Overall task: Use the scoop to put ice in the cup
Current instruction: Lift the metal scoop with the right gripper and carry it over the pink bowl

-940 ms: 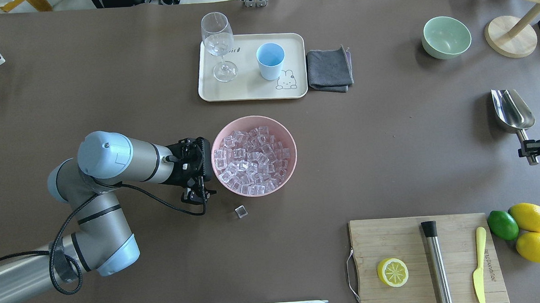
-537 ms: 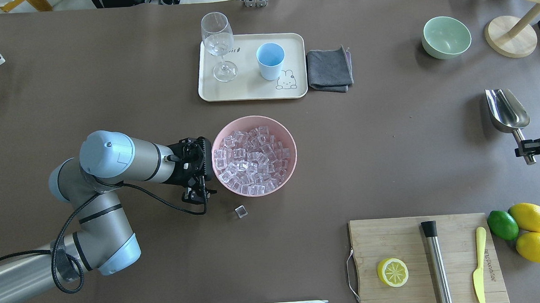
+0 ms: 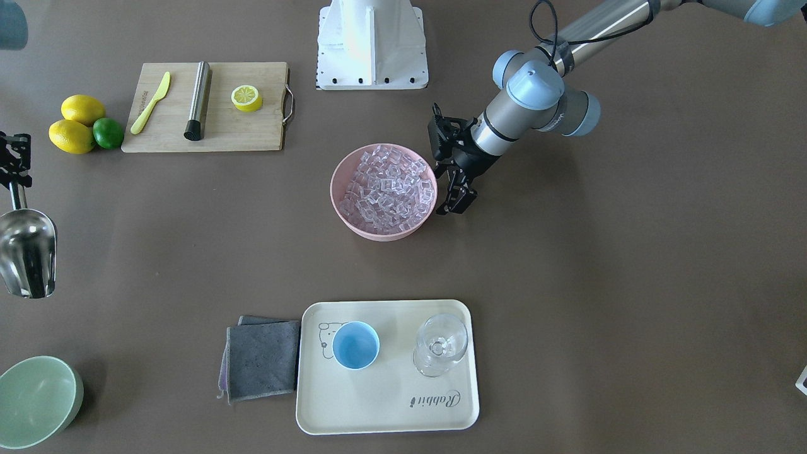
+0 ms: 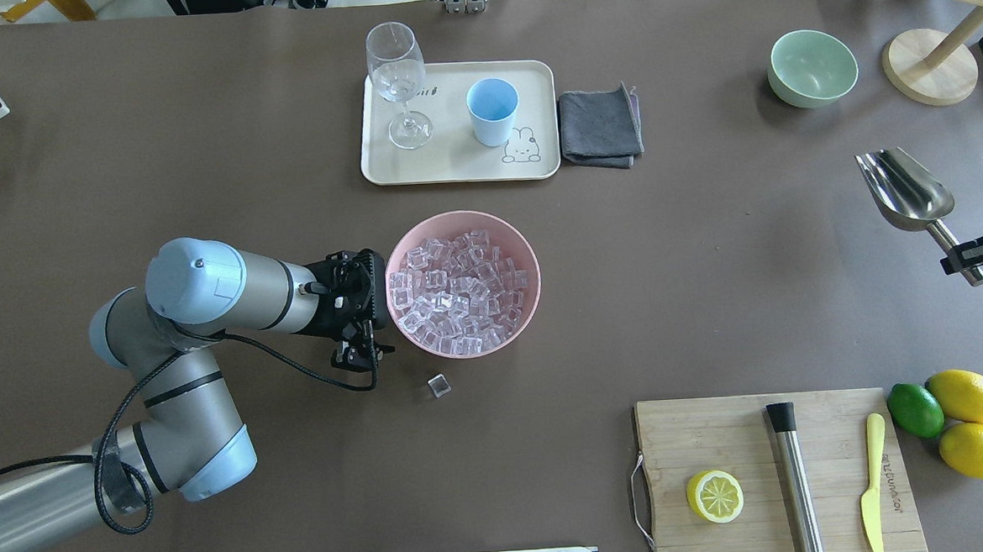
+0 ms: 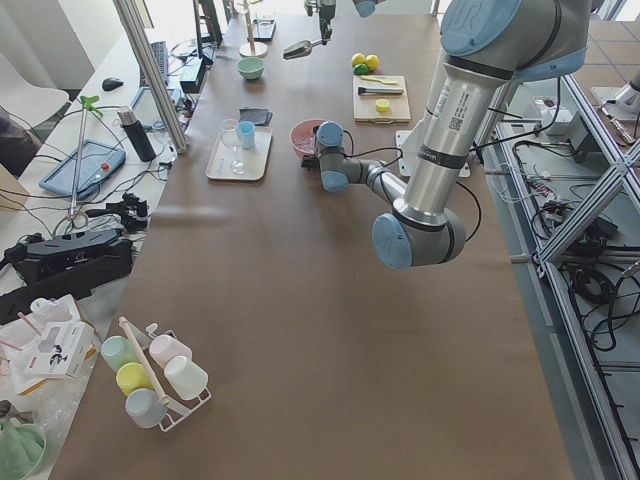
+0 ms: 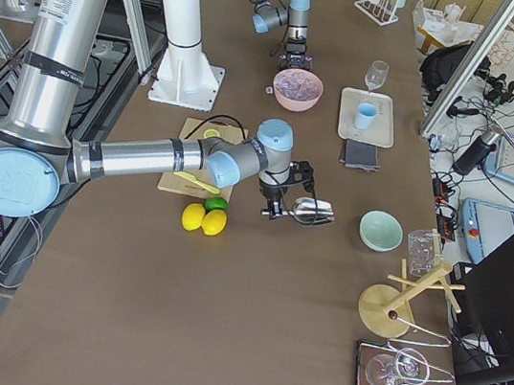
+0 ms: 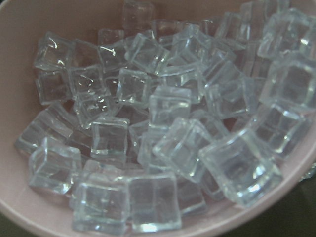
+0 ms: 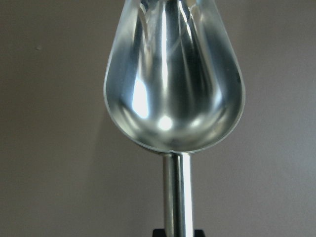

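Across the table, front-facing view: right gripper (image 3: 14,181) clamped on the handle of the scoop (image 3: 26,252), held over the brown table (image 3: 630,252). The cup (image 3: 356,345) stands empty on a cream tray (image 3: 353,407) beside a stemmed glass (image 3: 441,345). The ice (image 3: 384,186) fills a pink bowl (image 3: 378,233). The left gripper (image 3: 457,200) hangs just beside that bowl's rim; its fingers are apart.

Overhead view: against the 2 earlier overhead pictures, the scoop has shifted toward the table's middle with its handle now slanted, while the left arm has hardly stirred. Judged from this, the carry toward the bowl has begun and nothing is scooped yet. 1 stray cube (image 4: 438,386) lies on the table near the bowl.

Side views: a long, matte brown surface carrying a cutting board (image 6: 181,181), 2 lemons with 1 lime, a green bowl (image 6: 380,232) and a grey cloth (image 6: 359,154). Cabled benches, frame posts and a cup rack (image 5: 150,378) surround it.

Wrist views: the left camera shows only heaped cubes; the right shows the scoop's trough, bare.
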Available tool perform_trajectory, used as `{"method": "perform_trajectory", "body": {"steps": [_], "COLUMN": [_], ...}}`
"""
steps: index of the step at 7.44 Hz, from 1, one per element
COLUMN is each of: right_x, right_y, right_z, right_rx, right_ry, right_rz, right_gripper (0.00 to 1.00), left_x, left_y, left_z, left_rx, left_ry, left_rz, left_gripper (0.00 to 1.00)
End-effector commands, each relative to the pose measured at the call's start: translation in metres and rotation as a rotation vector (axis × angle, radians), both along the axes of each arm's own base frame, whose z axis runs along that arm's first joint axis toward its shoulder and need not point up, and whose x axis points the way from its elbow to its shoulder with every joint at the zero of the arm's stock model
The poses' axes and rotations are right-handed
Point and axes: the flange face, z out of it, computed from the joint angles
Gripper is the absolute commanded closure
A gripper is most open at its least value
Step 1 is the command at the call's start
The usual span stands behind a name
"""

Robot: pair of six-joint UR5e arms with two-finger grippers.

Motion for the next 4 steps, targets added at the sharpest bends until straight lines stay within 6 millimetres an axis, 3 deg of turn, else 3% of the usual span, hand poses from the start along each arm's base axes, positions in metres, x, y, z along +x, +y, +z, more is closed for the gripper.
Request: {"method": "perform_trajectory", "body": {"steps": [1, 3, 4], "right_x": [0.014, 0.019, 0.014], "right_y": [-0.021, -0.025, -0.037], "right_z": [-0.023, -0.046, -0.064], "right_rx": [0.201, 0.291, 0.313], "right_ry": [0.019, -0.022, -0.040], "right_rz": [-0.173, -0.268, -0.314], "right_gripper": [1.00, 1.00, 1.00], "left_x": [0.001, 0.002, 0.001], "left_y": [-0.001, 0.000, -0.001], "left_z": [-0.003, -0.003, -0.003], "left_rx": [0.002, 0.002, 0.002], "left_ry": [0.004, 0.004, 0.004], "left_rz": [0.000, 0.001, 0.000], "left_gripper": [0.01, 0.01, 0.01]}}
